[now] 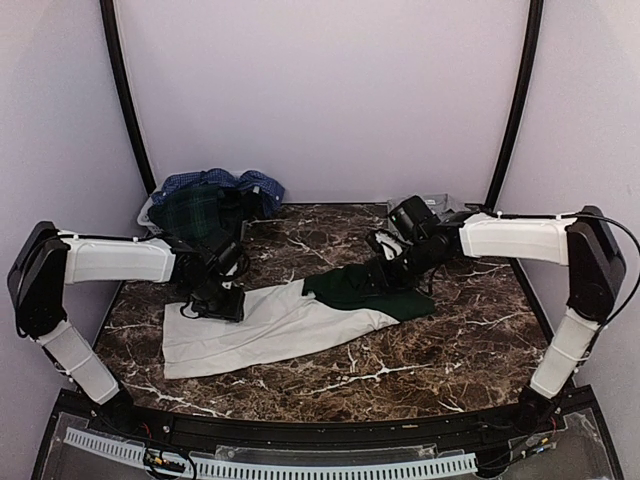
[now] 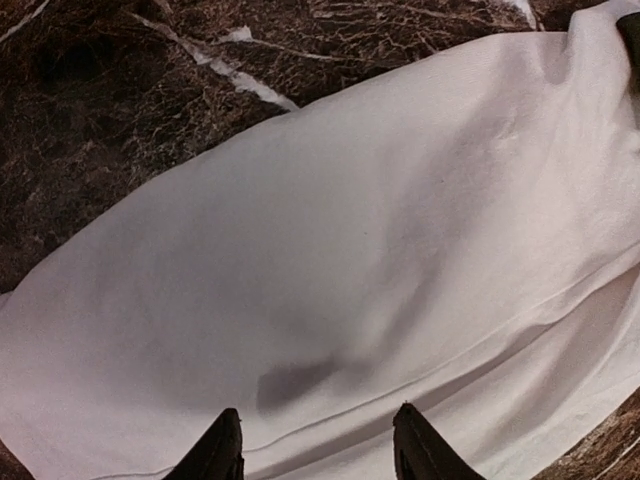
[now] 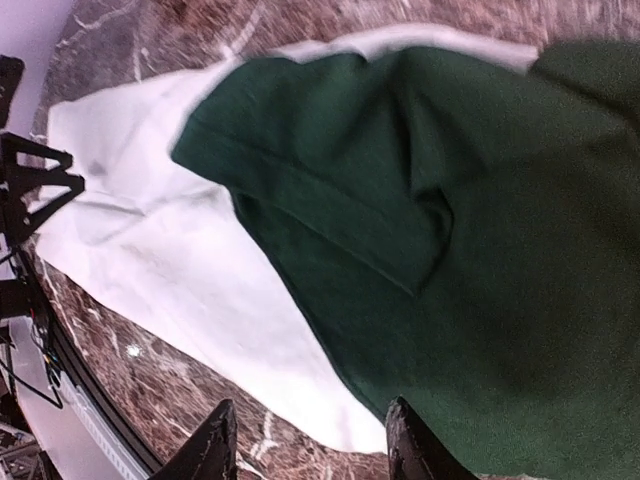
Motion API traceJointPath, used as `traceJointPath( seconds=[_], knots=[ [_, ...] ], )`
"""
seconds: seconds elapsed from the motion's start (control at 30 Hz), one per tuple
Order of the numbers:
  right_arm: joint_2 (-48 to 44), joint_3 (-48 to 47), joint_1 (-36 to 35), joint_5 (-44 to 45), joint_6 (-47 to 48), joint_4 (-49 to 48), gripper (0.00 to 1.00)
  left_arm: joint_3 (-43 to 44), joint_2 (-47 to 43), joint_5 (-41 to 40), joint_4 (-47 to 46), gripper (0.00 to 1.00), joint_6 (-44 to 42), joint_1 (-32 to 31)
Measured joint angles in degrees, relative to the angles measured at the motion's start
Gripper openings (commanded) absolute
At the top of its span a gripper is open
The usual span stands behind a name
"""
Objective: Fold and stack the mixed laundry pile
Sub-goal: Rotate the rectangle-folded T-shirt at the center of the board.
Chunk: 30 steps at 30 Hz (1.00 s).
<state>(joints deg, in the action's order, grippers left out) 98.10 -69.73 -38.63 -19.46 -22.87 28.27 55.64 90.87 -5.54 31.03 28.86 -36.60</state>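
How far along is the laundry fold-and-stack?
Done: little. The white tee lies spread on the table, one green sleeve lying over it; no folded stack visible. In hand: that tee, with the left tool open over its white body and the right tool open over the sleeve edge. To do: finish this fold, then the tartan shirt and blue checked shirt heaped at the far left.

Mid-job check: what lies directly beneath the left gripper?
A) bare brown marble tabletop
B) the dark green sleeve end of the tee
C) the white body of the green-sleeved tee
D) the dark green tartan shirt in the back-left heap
C: in the left wrist view the left gripper has its fingers parted over nothing but smooth white cloth of the white tee with dark green sleeves.
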Motion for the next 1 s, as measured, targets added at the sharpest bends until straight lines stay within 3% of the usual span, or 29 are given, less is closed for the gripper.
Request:
traceJointPath(
  seconds=[0.17, 0.3, 0.63, 0.83, 1.0],
  knots=[
    [2.7, 5.9, 0.0, 0.7, -3.4, -0.1, 0.45, 0.3, 4.9, -0.9, 0.0, 0.45, -1.1, 0.3],
    [7.7, 4.7, 0.0, 1.9, -4.2, -0.7, 0.43, -1.1, 5.2, -0.9, -0.6, 0.45, -0.3, 0.4],
    [26.9, -23.1, -0.4, 4.6, 1.7, 2.0, 0.42, -10.3, -3.3, 0.5, -2.7, 0.41, 6.5, 1.1],
    [40.9, -47.7, 0.6, 12.7, 9.6, 8.9, 0.42, -12.7, -5.8, 3.7, -4.9, 0.39, 8.2, 0.6],
    [41.1, -52.2, 2.9, 16.1, 12.3, 12.1, 0.46, -9.2, -4.6, 6.1, -3.7, 0.41, 5.9, -4.8]
  ],
)
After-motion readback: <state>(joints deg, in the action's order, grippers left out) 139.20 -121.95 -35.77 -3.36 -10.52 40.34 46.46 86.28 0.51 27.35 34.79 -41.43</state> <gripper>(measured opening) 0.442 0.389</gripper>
